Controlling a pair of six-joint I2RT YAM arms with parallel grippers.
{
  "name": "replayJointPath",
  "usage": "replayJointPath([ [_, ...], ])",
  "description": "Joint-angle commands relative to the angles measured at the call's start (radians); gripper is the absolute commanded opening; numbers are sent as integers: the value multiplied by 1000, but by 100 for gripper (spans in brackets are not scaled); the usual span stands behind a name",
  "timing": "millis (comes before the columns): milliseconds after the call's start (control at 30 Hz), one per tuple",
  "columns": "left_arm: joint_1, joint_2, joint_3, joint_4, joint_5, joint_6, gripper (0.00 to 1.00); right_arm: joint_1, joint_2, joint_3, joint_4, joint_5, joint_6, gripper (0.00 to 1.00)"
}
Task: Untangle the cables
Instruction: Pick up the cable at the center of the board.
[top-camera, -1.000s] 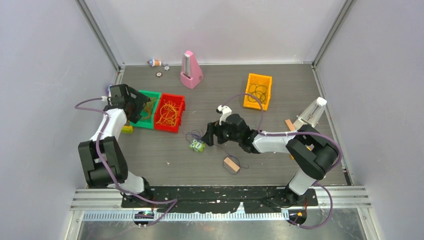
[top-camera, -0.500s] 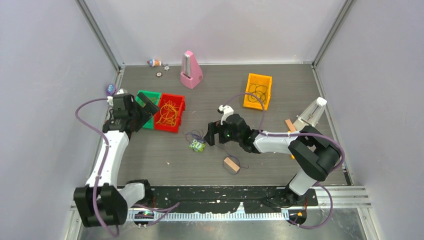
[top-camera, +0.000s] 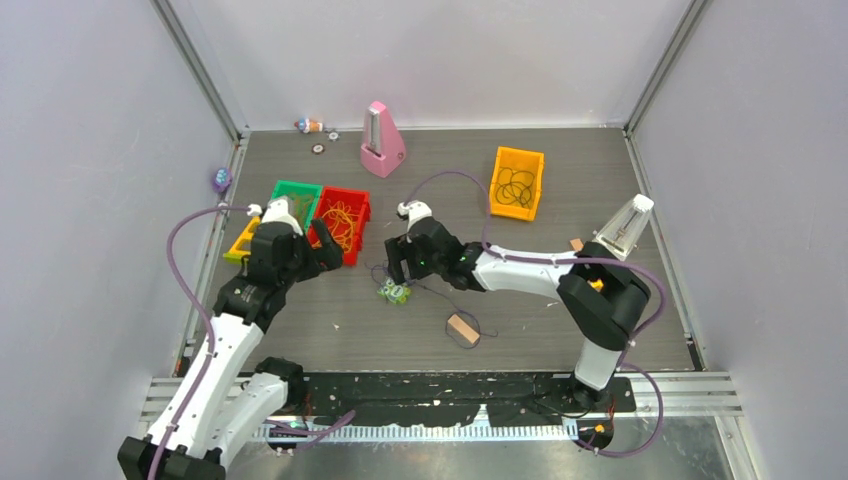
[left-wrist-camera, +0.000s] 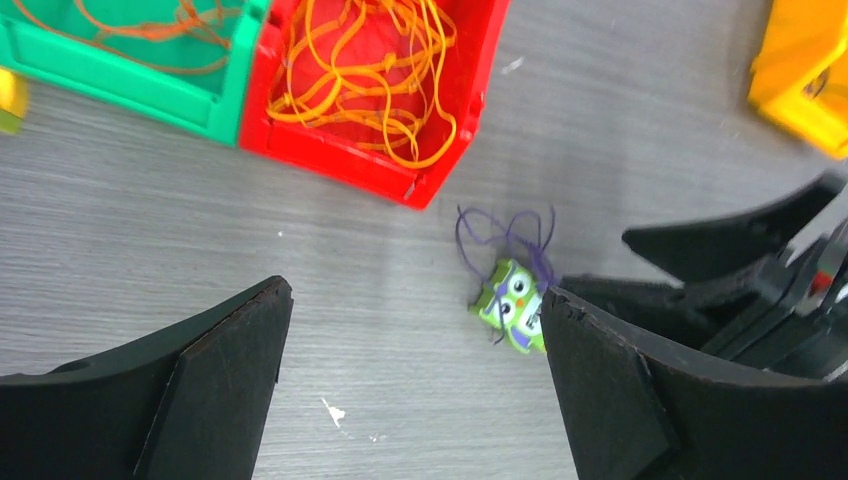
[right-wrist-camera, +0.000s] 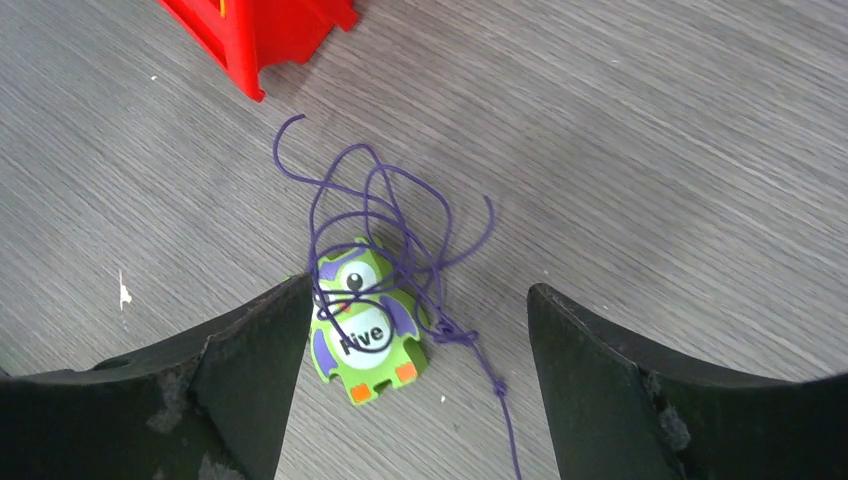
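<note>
At the left of the counter (top-camera: 560, 160), a yellow bin (top-camera: 243, 240) sits partly hidden behind the left arm. Just beside it, a green bin (left-wrist-camera: 130, 95) holds a few orange strands (left-wrist-camera: 150, 40). The left hand (left-wrist-camera: 415, 300) hangs over the near corner of the red bin (left-wrist-camera: 350, 165), its fingers spread wide with nothing between them. The red bin touches the green one and holds a loose heap of orange cables (left-wrist-camera: 365, 70). A pink metronome (top-camera: 381, 140) stands near the back wall.

Just right of the red bin's near corner lies a small green monster toy (right-wrist-camera: 362, 340). A purple cable (right-wrist-camera: 400, 215) loops in tangles across its face and onto the counter beyond, with a knot beside the toy. The right hand (right-wrist-camera: 420, 290) hovers above the toy, fingers wide apart on either side, gripping nothing. A wooden block (top-camera: 462, 329) lies nearer the arms.

Farther right, an orange bin (top-camera: 520, 152) contains dark cables (top-camera: 515, 187). A white metronome (top-camera: 625, 228) stands near the right wall.
</note>
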Motion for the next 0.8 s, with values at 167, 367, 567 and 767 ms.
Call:
replayJointPath([
  [167, -44, -54, -116, 116, 61, 59, 94, 54, 161, 188, -166, 16, -71, 83],
  [367, -44, -115, -137, 107, 59, 58, 95, 60, 223, 231, -174, -16, -68, 64],
  [567, -44, -112, -139, 105, 69, 57, 95, 60, 153, 205, -157, 5, -36, 11],
  [767, -46, -106, -147, 121, 98, 52, 94, 45, -60, 43, -76, 69, -7, 6],
])
